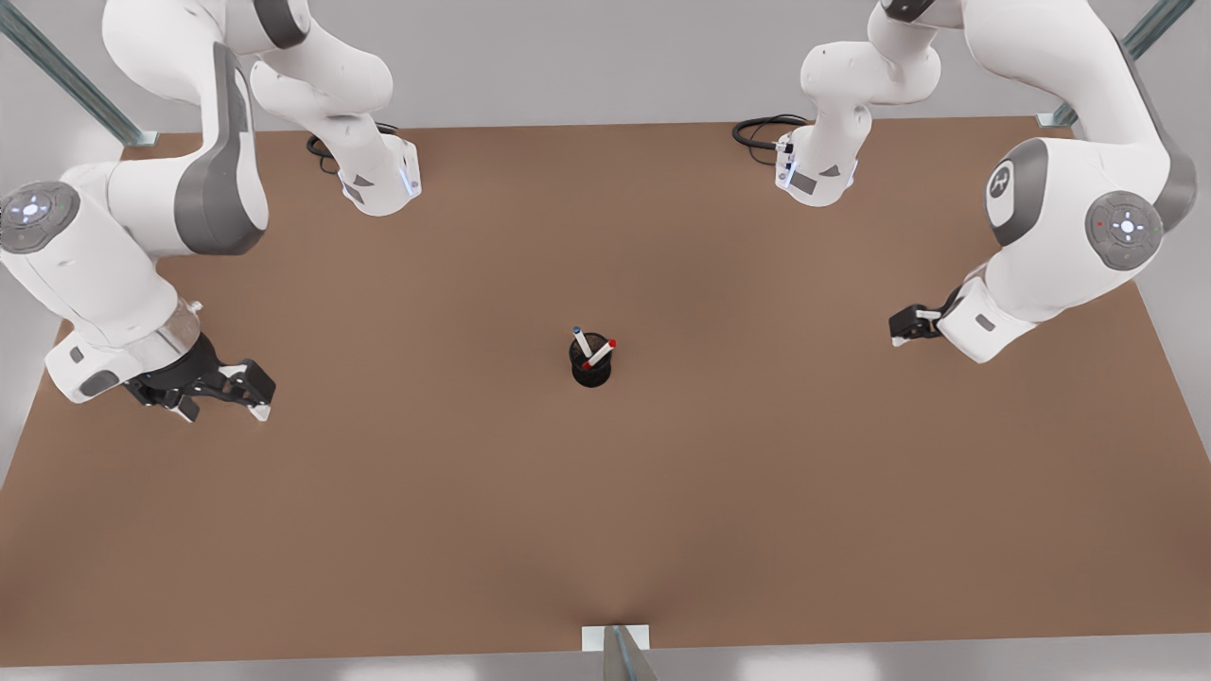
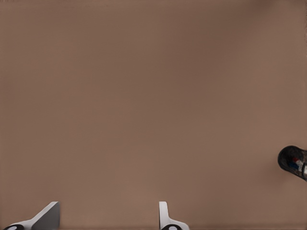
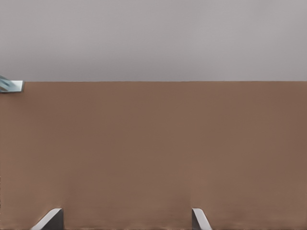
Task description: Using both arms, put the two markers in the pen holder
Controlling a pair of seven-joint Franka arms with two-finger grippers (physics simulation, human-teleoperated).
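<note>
Table [image 1: 605,530]: broad brown top, bare on all sides of the centre, so there is plenty of room for either arm to swing. Edges matter only at the rim, where metal frame posts [image 1: 620,653] stand. Left arm [image 1: 142,236] at the front view's left, left gripper [image 1: 225,409] low over the table near that side edge, fingers spread with nothing between them; from its wrist camera the tips straddle bare table and the holder sits off to one side. Right arm [image 1: 1060,236] at the front view's right, right gripper [image 1: 906,328] also parted and empty, held more level, well apart from the centre. Pen holder [image 1: 590,371]: upright at mid-table, far from every edge. Blue marker [image 1: 578,339] and red marker [image 1: 601,353] both stand in it, leaning apart, the red one at the steeper slant. Judgement: the task looks done. The remaining risk is an arm sweeping low across the centre and clipping a protruding cap, which could tip the light holder. The red marker's lean might also lever it over if nudged. Lifting clear before crossing would avoid this.
</note>
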